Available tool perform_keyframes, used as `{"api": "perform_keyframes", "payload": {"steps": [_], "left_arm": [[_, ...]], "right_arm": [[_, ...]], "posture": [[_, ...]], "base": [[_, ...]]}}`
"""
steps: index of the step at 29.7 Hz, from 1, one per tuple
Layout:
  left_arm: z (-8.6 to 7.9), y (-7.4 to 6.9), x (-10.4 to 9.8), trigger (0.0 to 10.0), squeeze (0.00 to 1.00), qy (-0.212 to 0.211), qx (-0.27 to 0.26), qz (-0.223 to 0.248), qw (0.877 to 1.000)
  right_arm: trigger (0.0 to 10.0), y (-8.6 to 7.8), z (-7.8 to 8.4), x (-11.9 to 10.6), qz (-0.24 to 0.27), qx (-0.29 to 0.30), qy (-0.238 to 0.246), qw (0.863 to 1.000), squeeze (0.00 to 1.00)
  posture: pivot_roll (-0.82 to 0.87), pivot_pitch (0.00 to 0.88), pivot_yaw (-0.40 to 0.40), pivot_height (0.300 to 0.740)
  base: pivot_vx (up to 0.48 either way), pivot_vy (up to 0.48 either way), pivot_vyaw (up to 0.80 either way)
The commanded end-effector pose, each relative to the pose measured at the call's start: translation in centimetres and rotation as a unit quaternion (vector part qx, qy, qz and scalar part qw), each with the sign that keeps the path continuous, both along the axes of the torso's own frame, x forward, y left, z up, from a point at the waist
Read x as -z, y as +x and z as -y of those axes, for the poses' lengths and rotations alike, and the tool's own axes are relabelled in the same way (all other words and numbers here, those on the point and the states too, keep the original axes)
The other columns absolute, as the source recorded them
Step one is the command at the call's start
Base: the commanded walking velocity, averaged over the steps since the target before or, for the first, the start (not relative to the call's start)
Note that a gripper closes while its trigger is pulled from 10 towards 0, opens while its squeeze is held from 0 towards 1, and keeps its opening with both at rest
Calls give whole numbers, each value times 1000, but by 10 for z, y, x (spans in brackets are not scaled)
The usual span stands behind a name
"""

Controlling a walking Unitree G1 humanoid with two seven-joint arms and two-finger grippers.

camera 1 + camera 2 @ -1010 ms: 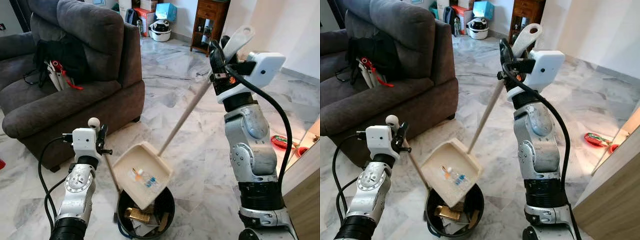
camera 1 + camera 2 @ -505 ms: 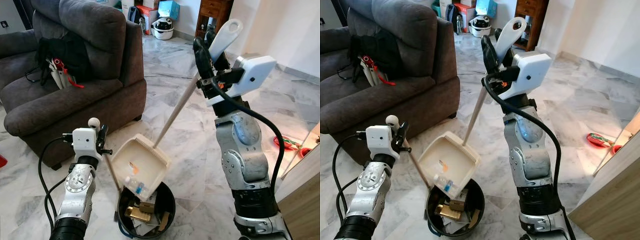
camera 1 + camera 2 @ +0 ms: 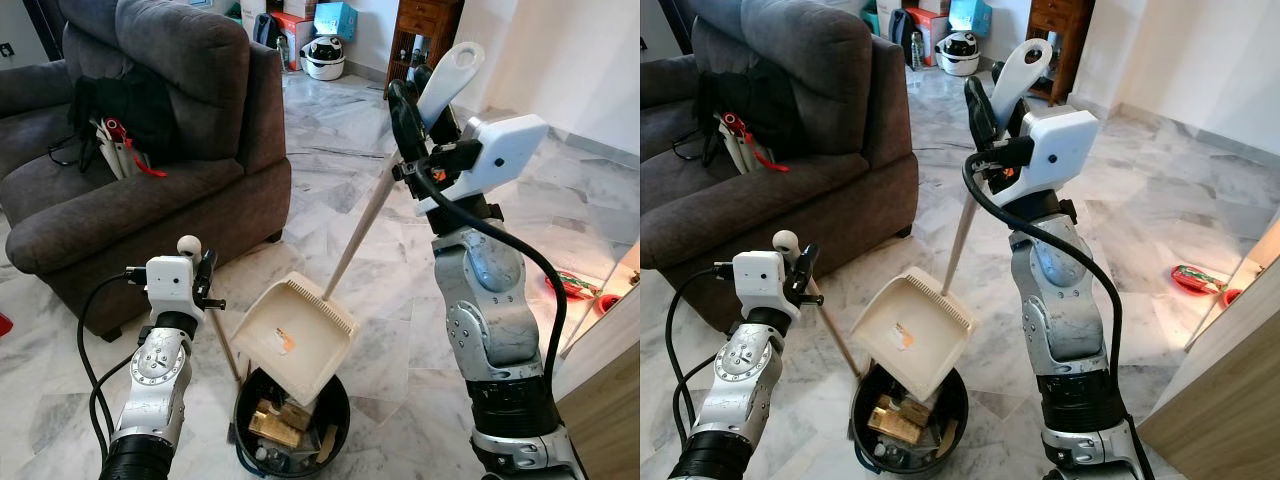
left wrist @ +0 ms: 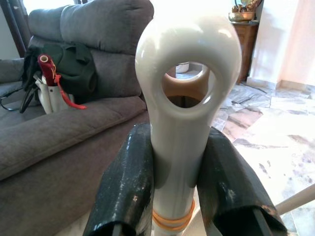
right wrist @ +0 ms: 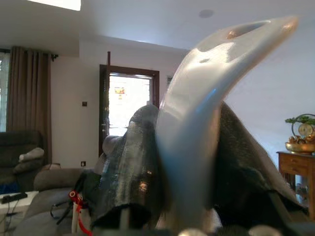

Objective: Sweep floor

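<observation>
A cream dustpan hangs tilted steeply over a black bin that holds scraps and paper. A small orange scrap clings to the pan's inside. Its long pole runs up to a white loop grip, and my right gripper is shut on that grip at chest height. At the lower left, my left gripper is shut on the broom's white handle, with a black finger on each side. The broom stick slants down beside the bin.
A dark grey sofa with a black bag on its seat stands close at the left. Marble floor stretches ahead. A red object lies on the floor at right, beside a wooden panel. A wooden cabinet stands far back.
The right gripper swung the dustpan's handle left, tipping the pan steeper. The bits of litter slid off the pan into the bin. The left arm has held still.
</observation>
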State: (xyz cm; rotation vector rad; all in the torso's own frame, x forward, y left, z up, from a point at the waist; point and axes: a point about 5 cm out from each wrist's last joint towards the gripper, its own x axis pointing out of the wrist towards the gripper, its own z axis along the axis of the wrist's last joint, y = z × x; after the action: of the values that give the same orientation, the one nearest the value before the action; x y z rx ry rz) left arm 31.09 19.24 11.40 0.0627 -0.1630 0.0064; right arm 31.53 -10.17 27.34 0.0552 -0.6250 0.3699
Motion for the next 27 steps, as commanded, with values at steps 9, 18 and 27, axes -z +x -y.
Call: {"api": "perform_keyframes", "payload": {"steps": [9, 18, 27], "left_arm": [[2, -1, -6, 10000, 0, 7, 10, 16, 1000], [4, -1, -5, 10000, 0, 2, 15, 18, 1000], [6, -3, -4, 10000, 0, 2, 21, 17, 1000]], "right_arm": [[10000, 13, 40, 6, -21, 173, -19, 984, 0], [10000, 13, 68, 14, -12, 288, -28, 957, 0], [10000, 13, 94, 45, -39, 358, -54, 931, 0]], "posture": [[-36, 0, -10, 740], [-37, 0, -8, 740], [-38, 0, -8, 740]], "base": [[0, 0, 0], [0, 0, 0], [0, 0, 0]]}}
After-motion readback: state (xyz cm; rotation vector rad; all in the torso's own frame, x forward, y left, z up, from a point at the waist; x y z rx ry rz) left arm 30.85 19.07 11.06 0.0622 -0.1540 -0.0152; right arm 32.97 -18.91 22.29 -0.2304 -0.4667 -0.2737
